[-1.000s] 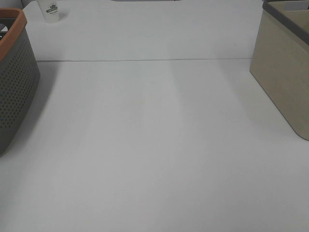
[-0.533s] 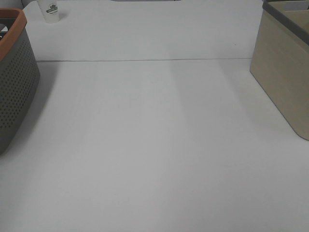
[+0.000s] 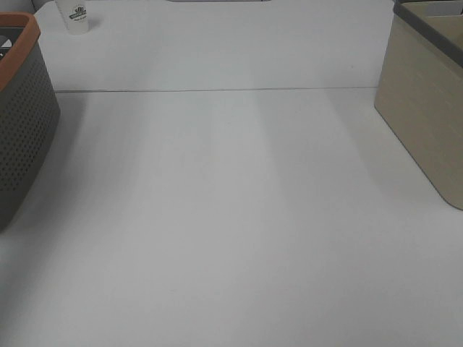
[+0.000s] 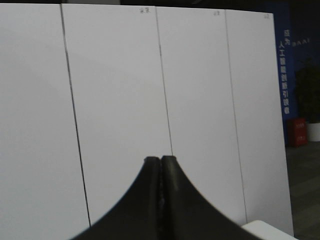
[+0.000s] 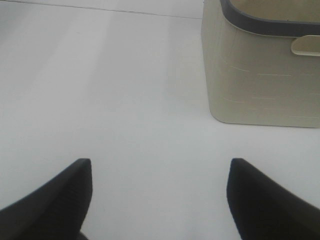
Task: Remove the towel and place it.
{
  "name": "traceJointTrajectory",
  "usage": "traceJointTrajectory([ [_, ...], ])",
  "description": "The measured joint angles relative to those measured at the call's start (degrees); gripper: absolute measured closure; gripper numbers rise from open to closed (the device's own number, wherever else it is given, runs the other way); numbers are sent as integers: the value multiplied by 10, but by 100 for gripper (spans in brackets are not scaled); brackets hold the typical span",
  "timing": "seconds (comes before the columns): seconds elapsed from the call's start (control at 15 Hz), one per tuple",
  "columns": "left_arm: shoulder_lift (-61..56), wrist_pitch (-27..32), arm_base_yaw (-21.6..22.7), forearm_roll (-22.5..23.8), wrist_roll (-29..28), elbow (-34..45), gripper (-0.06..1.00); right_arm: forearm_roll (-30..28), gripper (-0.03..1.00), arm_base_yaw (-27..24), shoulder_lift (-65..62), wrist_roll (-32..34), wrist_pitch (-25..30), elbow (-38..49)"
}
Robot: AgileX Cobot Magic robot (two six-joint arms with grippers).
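Observation:
The towel is out of view in every frame. The grey perforated basket with an orange rim stands at the table's left edge, its inside barely visible. Neither gripper shows in the exterior high view. In the left wrist view my left gripper is shut with nothing between its black fingers and points at white wall panels. In the right wrist view my right gripper is open and empty above the bare white table, with a beige box ahead of it.
The beige box with a dark rim stands at the table's right edge. A white paper cup stands at the back left. A seam line runs across the white table.

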Motion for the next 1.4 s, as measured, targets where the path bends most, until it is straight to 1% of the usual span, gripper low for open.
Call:
traceJointTrajectory([
  [0.07,3,-1,-34,40,-1,0,94,0,23,0,0,0,0,0],
  [0.13,8,2,-71,95,-10,0,94,0,23,0,0,0,0,0],
  [0.27,18,21,-135,218,-62,1,94,0,23,0,0,0,0,0],
  [0.33,22,26,-150,249,-81,3,94,0,23,0,0,0,0,0],
  [0.4,28,37,-175,299,-117,11,94,0,23,0,0,0,0,0],
  [0.47,36,45,-193,333,-144,23,94,0,23,0,0,0,0,0],
  [0.53,47,64,-211,355,-177,60,94,0,23,0,0,0,0,0],
  [0.73,49,68,-231,362,-185,140,94,0,23,0,0,0,0,0],
  [0.87,49,61,-257,363,-186,201,94,0,23,0,0,0,0,0],
  [0.93,50,55,-265,363,-186,217,94,0,23,0,0,0,0,0],
  [1.07,50,21,-295,363,-187,276,94,0,23,0,0,0,0,0],
  [1.13,50,-5,-315,363,-192,324,94,0,23,0,0,0,0,0],
  [1.27,50,-28,-340,363,-195,380,94,0,23,0,0,0,0,0],
  [1.4,50,-53,-362,362,-210,432,94,0,23,0,0,0,0,0],
])
